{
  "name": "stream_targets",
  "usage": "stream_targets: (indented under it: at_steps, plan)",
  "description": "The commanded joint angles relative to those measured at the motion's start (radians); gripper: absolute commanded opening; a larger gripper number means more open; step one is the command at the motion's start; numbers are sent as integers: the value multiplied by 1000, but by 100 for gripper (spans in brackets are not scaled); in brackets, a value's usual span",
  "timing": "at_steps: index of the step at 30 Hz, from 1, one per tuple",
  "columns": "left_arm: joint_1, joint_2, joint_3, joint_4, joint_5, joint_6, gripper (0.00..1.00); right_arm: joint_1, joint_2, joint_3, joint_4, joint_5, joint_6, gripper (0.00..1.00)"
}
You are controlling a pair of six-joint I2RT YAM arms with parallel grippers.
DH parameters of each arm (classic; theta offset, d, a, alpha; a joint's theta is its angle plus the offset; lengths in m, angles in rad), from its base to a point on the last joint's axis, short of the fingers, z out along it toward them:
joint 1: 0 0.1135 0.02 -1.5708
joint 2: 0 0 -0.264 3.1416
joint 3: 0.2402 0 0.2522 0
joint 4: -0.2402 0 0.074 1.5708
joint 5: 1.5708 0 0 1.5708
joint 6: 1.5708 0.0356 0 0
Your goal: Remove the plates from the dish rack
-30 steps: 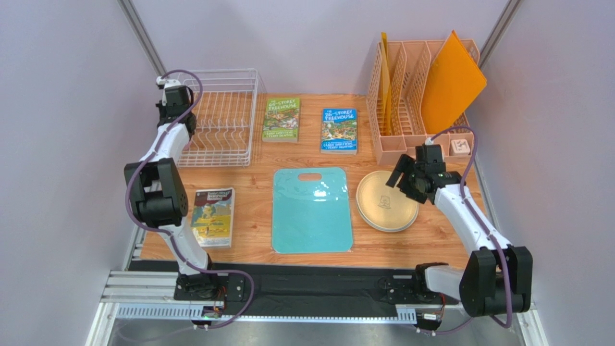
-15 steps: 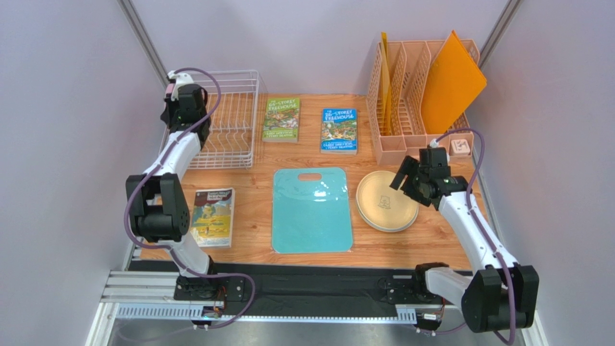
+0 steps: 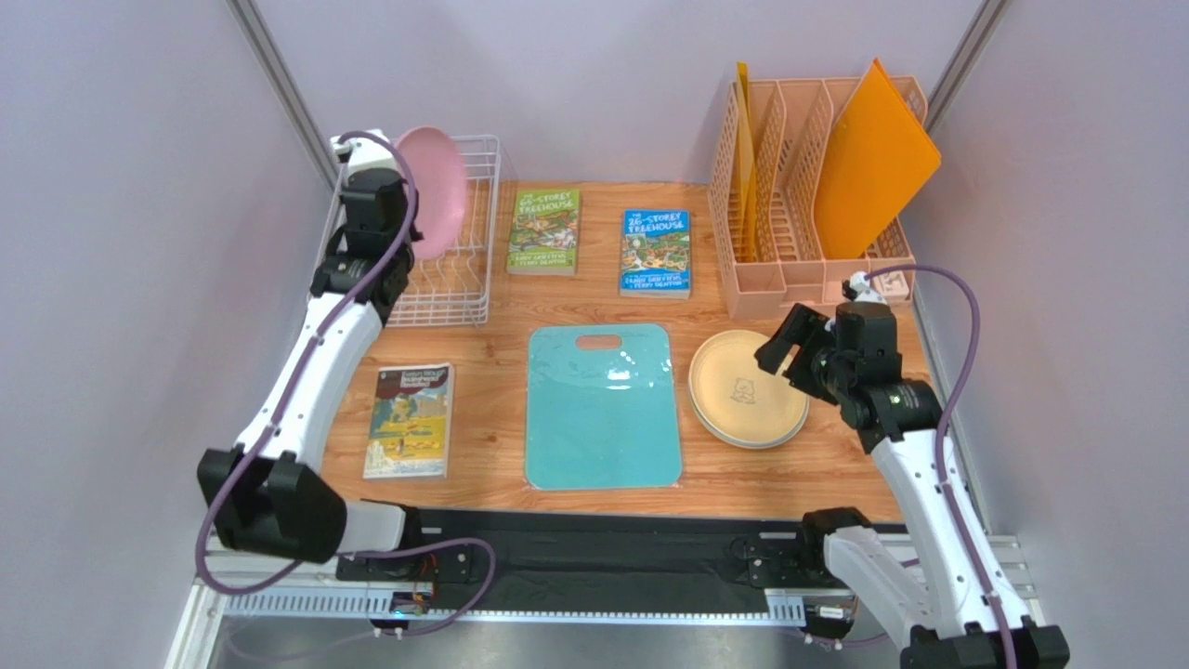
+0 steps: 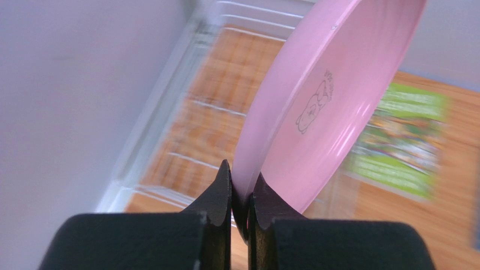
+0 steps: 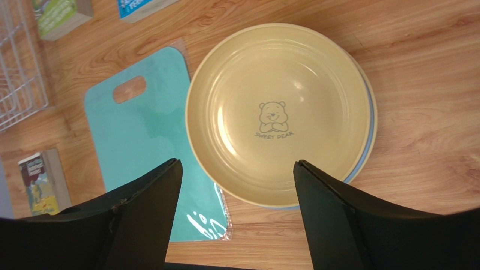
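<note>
Left pincer (image 4: 241, 181) is clamped tight on the lower rim of the pink plate (image 4: 321, 112), one finger on each face, and the plate stands on edge and rises from the fingers toward 1 o'clock in the left wrist view. From above, this pincer (image 3: 380, 209) is over the left side of the white wire dish rack (image 3: 461, 272), which sits at 10 o'clock on the wooden surface (image 3: 489, 363), and the pink plate (image 3: 430, 188) shows at 2 o'clock from it, well above the rack's top wires. Right pincer (image 5: 236, 169) is spread wide with nothing between its fingers, which frame the near rim of the yellow plate (image 5: 276, 112) at 7 and 5 o'clock in its own view. That plate lies flat at 4 o'clock on the surface, just right of the teal cutting board (image 3: 603, 404), on top of a blue plate (image 5: 369, 140) of which only a thin rim shows at 3 to 5 o'clock. Whether anything else lies under the stack cannot be told. The pinched part of the pink rim is hidden by the fingers, and the rack (image 4: 169, 157) behind it is blurred in the left wrist view.
</note>
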Motion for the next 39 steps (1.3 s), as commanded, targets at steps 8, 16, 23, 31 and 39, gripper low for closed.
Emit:
stream_targets:
  at_steps: [8,16,23,31,39]
  plan:
    - [-232,-155,-225,38,740,-383,0,34,-90,-42,214,-233,64,78]
    - [-411,-136,-289,79,714,-419,0,189,-31,3,269,-138,78,79]
    - [-530,-100,-295,96,691,-437,0,328,79,23,307,-50,83,79]
    - [-568,-95,-289,94,696,-429,0,348,165,30,324,-20,69,73]
    - [-573,-123,-294,88,711,-428,0,348,206,20,347,-24,63,49]
